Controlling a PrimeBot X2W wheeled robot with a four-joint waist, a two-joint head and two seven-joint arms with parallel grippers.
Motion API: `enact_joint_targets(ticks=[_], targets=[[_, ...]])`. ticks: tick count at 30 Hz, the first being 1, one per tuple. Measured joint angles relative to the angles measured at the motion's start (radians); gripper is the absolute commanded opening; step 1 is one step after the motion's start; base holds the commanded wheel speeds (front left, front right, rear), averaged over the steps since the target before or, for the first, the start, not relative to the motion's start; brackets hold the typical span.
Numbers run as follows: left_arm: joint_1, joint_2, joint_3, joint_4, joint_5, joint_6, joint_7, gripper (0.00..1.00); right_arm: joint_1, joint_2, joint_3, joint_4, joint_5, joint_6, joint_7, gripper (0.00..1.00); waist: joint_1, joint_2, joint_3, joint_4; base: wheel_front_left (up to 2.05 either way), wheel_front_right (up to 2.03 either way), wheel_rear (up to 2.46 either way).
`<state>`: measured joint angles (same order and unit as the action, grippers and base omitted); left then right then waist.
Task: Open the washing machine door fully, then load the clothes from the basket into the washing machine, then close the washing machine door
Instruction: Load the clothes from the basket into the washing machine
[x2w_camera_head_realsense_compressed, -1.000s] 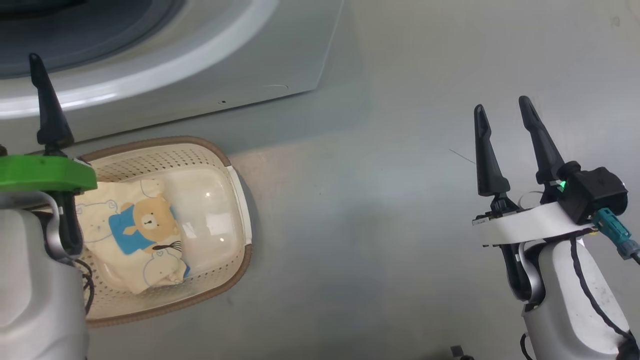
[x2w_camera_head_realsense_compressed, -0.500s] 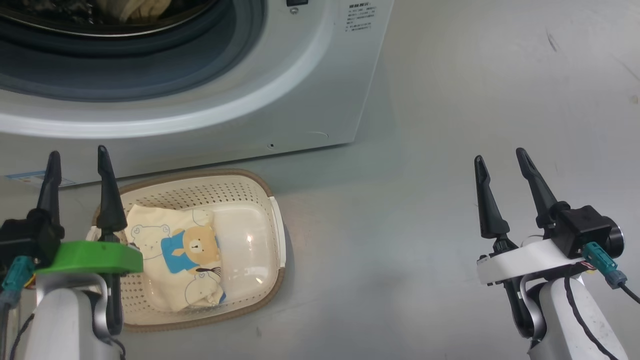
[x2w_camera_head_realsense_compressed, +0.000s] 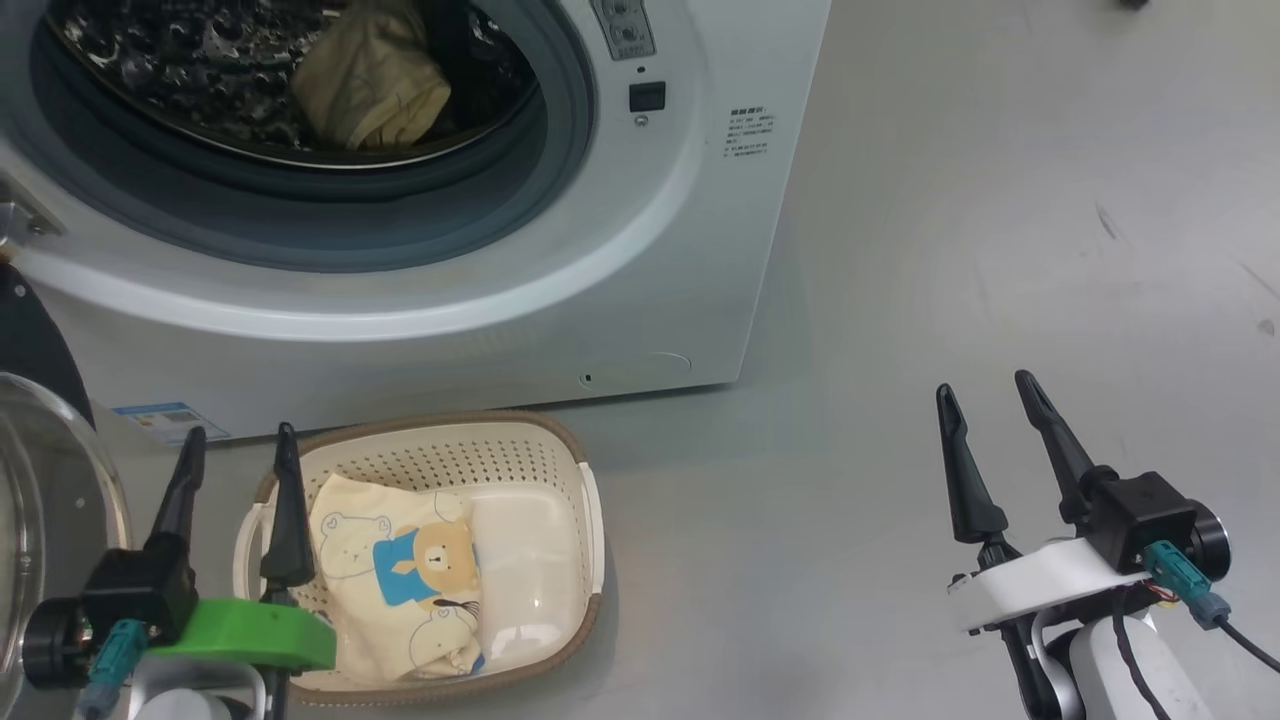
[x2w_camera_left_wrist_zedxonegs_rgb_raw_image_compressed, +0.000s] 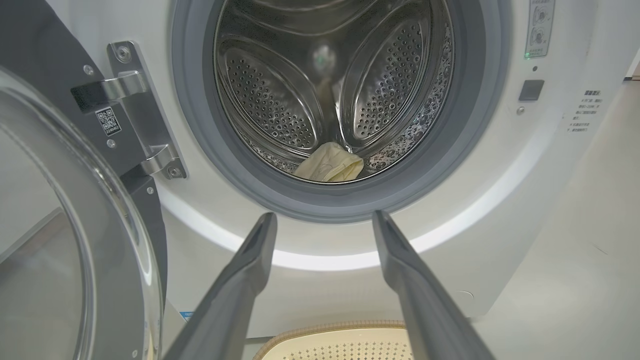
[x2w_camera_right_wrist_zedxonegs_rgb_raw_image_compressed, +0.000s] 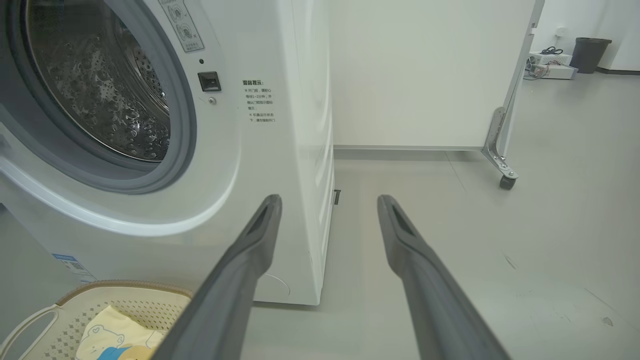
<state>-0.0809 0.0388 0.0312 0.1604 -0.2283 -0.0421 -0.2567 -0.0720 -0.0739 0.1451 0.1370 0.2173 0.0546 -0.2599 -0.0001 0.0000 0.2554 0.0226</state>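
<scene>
Before the washing machine (x2w_camera_head_realsense_compressed: 640, 300), left end effector (x2w_camera_head_realsense_compressed: 241, 431) and right end effector (x2w_camera_head_realsense_compressed: 984, 383) stay spread

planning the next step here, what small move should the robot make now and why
Probably lower the left gripper onto the bear-print garment in the basket. The door stands open, a cream garment already lies in the drum, the bear-print one is not yet loaded, and the open, empty left gripper hangs nearest it.

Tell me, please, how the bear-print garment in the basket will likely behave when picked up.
The bear-print garment lies rumpled in the basket, so it would probably hang limp from a pinch. It looks thin, so likely light.
</scene>
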Motion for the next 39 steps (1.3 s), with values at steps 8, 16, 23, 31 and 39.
enact_joint_targets(ticks=[8, 16, 23, 31, 39], targets=[[0.072, 0.000, -0.027, -0.010, -0.001, -0.007, 0.000, 1.00, 0.046, 0.005, -0.001, -0.001, 0.000, -0.004, 0.000, 1.00, 0.0000, 0.0000, -0.081, 0.014, 0.00, 0.00, 0.00], [0.129, 0.000, -0.033, -0.026, -0.015, -0.006, 0.000, 1.00, 0.091, 0.009, 0.006, -0.008, 0.000, -0.006, 0.000, 1.00, 0.0000, 0.0000, -0.142, 0.023, 0.00, 0.00, 0.00], [0.165, 0.001, -0.037, -0.043, -0.026, 0.003, 0.000, 1.00, 0.114, 0.011, 0.020, -0.010, 0.000, -0.006, 0.000, 1.00, 0.0000, 0.0000, -0.178, 0.026, 0.00, 0.00, 0.00], [0.189, 0.002, -0.044, -0.061, -0.027, 0.012, 0.000, 1.00, 0.135, 0.012, 0.025, -0.013, 0.000, -0.013, 0.000, 1.00, 0.0000, 0.0000, -0.195, 0.023, 0.00, 0.00, 0.00], [0.206, 0.002, -0.056, -0.076, -0.035, 0.016, 0.000, 1.00, 0.148, 0.012, 0.026, -0.023, 0.000, -0.015, 0.000, 1.00, 0.0000, 0.0000, -0.195, 0.022, 0.00, 0.00, 0.00]])
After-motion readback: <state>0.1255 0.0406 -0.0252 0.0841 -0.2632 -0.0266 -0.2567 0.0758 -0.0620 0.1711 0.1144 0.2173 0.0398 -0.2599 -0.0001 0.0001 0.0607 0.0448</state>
